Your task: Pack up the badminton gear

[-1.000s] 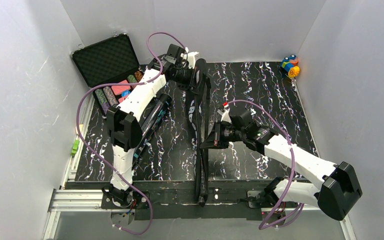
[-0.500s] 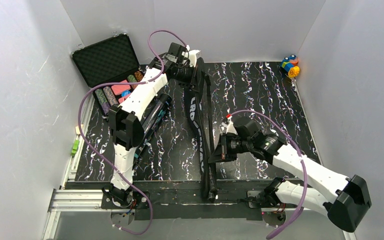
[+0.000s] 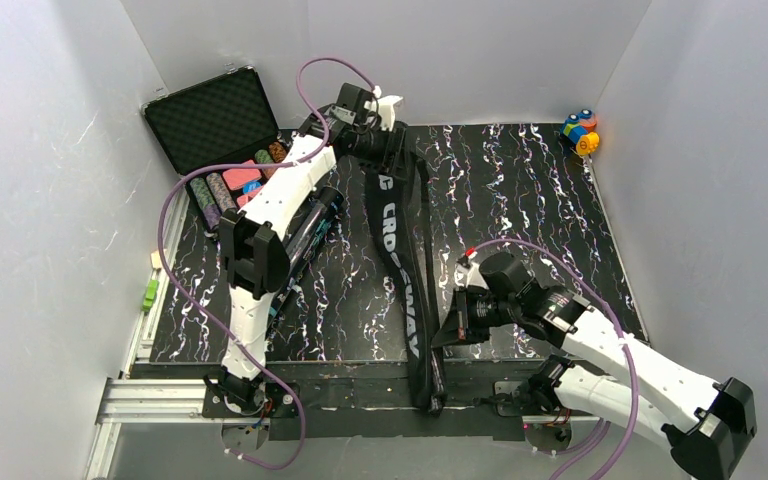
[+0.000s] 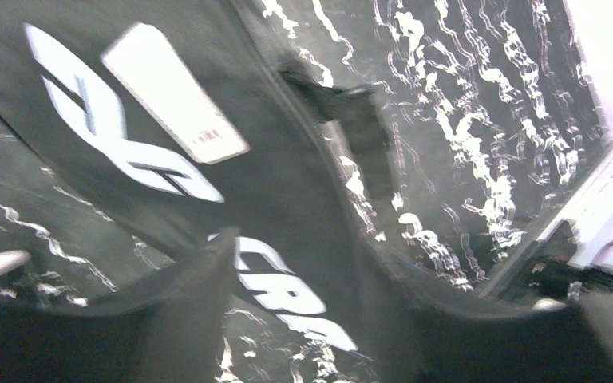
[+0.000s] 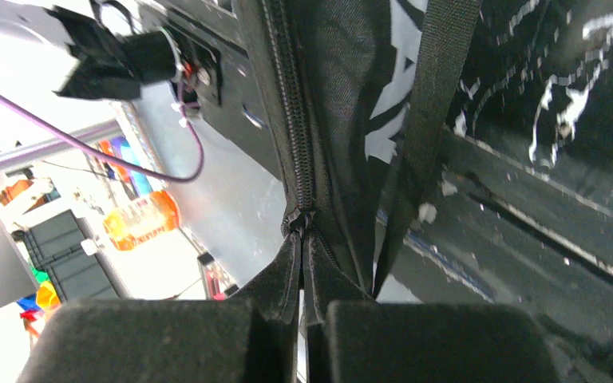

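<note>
While the bag (image 3: 400, 265) lies lengthwise down the middle of the table (image 3: 530, 200), its near end hanging over the front edge, the right gripper (image 3: 452, 327) is pinched tight on its zippered edge. The left gripper (image 3: 397, 155) sits at the bag's far end with its fingers partly apart; whether they touch the bag cannot be told.

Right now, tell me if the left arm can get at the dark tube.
Probably yes. The tube lies uncovered beside the bag, under the left arm's own forearm; the left gripper, at the bag's far end, would have to fold back.
</note>
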